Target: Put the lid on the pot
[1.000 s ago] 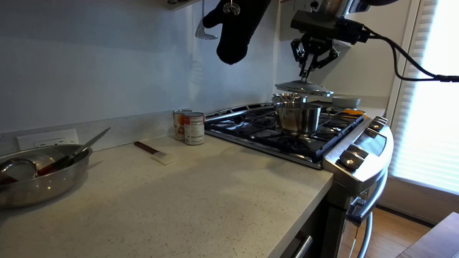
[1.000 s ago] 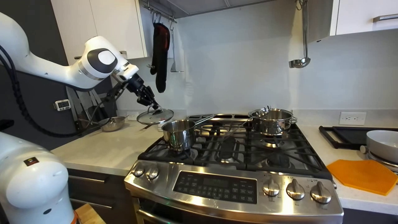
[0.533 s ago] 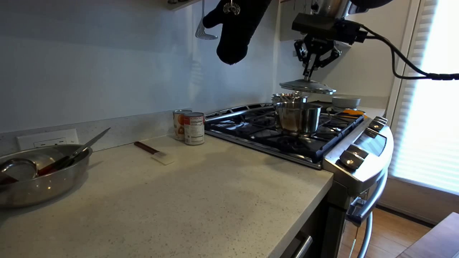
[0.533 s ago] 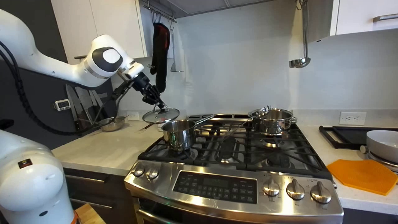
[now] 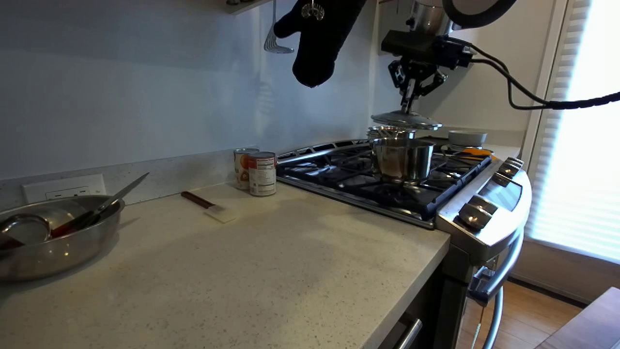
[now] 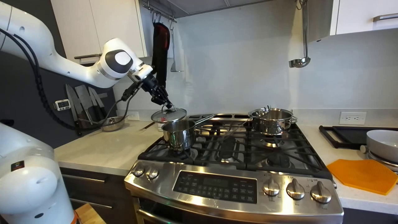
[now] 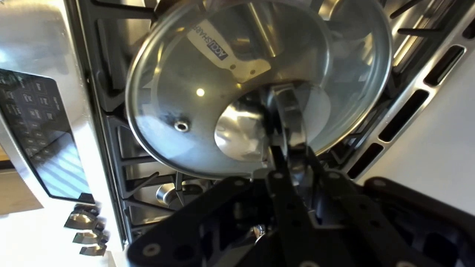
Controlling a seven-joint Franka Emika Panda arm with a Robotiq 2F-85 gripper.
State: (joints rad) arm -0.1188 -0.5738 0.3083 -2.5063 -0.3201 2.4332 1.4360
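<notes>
The lid is flat round clear glass with a metal rim and a metal loop handle. It hangs in the air in both exterior views (image 5: pixel 406 121) (image 6: pixel 168 116) and fills much of the wrist view (image 7: pixel 174 148). My gripper (image 5: pixel 406 104) is shut on the loop handle, also in an exterior view (image 6: pixel 168 105) and the wrist view (image 7: pixel 291 155). The shiny steel pot (image 6: pixel 179 137) stands on the front burner nearest the counter and also shows in an exterior view (image 5: pixel 403 160). The lid is above the pot's rim, apart from it, and in an exterior view overlaps only its left part.
The pot's long handle (image 6: pixel 205 119) points toward the back of the stove. A larger steel pot (image 6: pixel 272 123) stands on a back burner. Two tin cans (image 5: pixel 263 174), a spatula (image 5: pixel 208 206) and a wide steel bowl (image 5: pixel 63 247) with utensils are on the counter. An oven mitt (image 5: pixel 317 48) hangs above.
The gripper and lid have moved right toward the pot in an exterior view. In an exterior view they went slightly right, then back left and lower. The gripper stayed shut.
</notes>
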